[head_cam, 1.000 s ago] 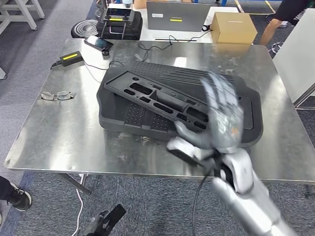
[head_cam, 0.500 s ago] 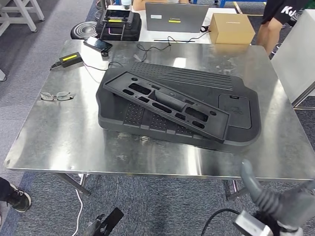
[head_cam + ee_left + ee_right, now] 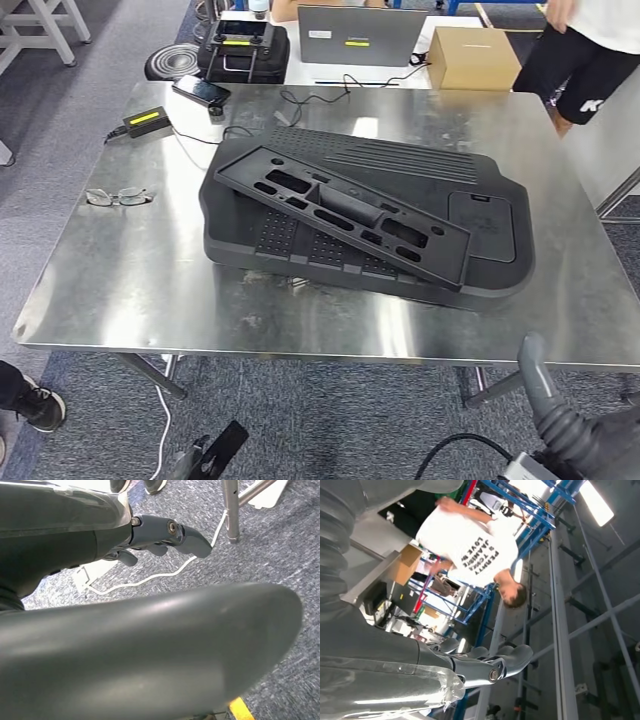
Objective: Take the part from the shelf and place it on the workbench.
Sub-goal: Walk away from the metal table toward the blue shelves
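Observation:
The part, a long black slotted frame (image 3: 343, 215), lies slantwise on a larger black ribbed panel (image 3: 483, 170) in the middle of the steel workbench (image 3: 136, 270). Nothing touches it. My right hand (image 3: 573, 430) is low at the near right, below the table's front edge, with its thumb pointing up. In the right wrist view its fingers (image 3: 501, 662) stretch out with nothing in them. My left hand (image 3: 166, 532) hangs over the carpeted floor and holds nothing.
Glasses (image 3: 117, 196) lie at the table's left, with a power adapter (image 3: 143, 119) and a phone (image 3: 200, 89) at the far left. Behind the table are a black case (image 3: 241, 45), a laptop (image 3: 358, 33) and a cardboard box (image 3: 475, 55). A person (image 3: 589, 50) stands at the far right.
My right hand, a second ago spread over the part's right end, has drawn back and down below the table edge. The part stays on the panel. The person at the far right has shifted a little closer.

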